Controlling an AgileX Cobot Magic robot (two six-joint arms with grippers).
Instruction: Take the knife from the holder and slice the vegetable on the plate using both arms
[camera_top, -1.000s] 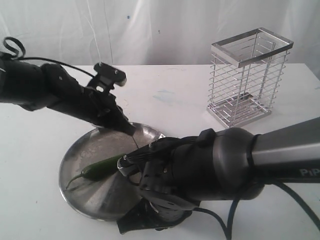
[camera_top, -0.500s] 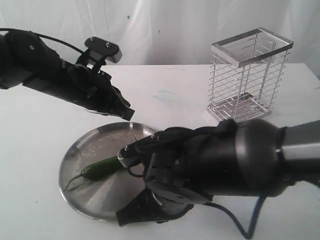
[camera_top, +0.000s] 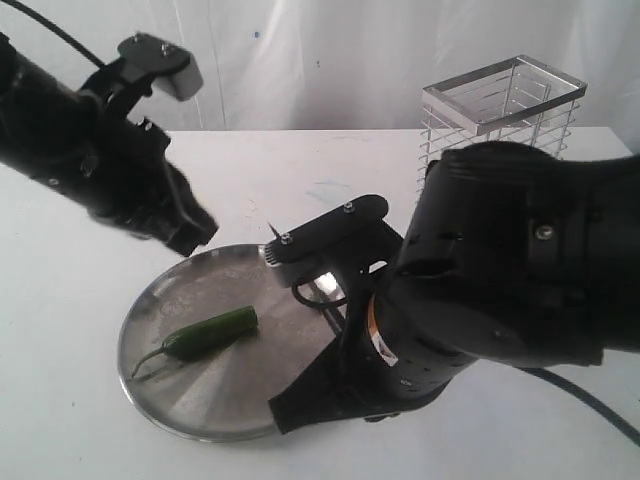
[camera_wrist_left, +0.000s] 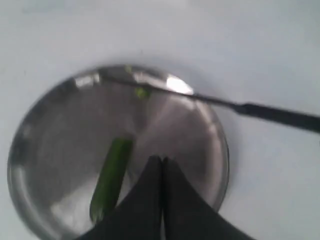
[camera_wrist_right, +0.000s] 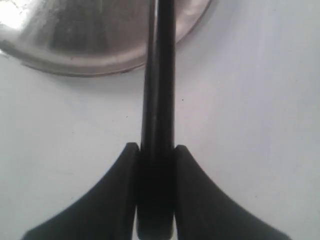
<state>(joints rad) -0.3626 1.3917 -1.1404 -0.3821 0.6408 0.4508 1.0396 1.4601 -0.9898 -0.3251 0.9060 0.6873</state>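
We see left gripper (camera_wrist_left: 161, 164) pinched shut, empty, over round brushed-steel plate (camera_wrist_left: 60, 125); right gripper (camera_wrist_right: 156, 150) clamps slim black-handled dark-bladed knife (camera_wrist_right: 160, 90).

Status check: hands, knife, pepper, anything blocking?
Left hand shut, empty, above plate. Right hand shut on knife, blade across plate edge. Pepper on plate, green bit beside blade. Nothing blocking.
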